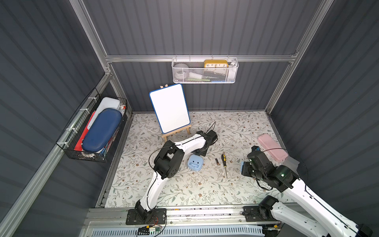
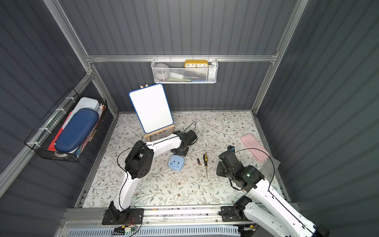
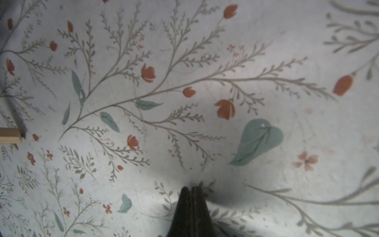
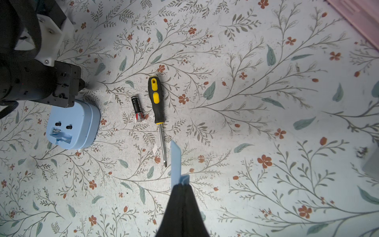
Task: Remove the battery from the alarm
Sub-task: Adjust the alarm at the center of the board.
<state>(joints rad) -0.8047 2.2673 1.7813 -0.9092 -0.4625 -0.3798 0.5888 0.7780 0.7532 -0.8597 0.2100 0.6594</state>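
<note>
– Right gripper [image 4: 183, 185] is pinching a thin blue flap [image 4: 176, 162].
– And the left gripper [image 3: 192, 189]?
– Its jaws are pressing together, holding nothing. The battery [image 4: 137, 108] is lying near the alarm [image 4: 72, 125], outside it.

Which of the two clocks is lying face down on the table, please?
The light-blue alarm, lying with its back facing up; the yellow clock stands in the white wall basket.

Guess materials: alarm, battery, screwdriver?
The alarm looks like moulded plastic: matte light blue, rounded edges. The battery seems a metal cell in a glossy black-red printed wrap. The screwdriver has a shiny, steel-looking shaft; its black-yellow handle looks like ribbed rubbery plastic.
</note>
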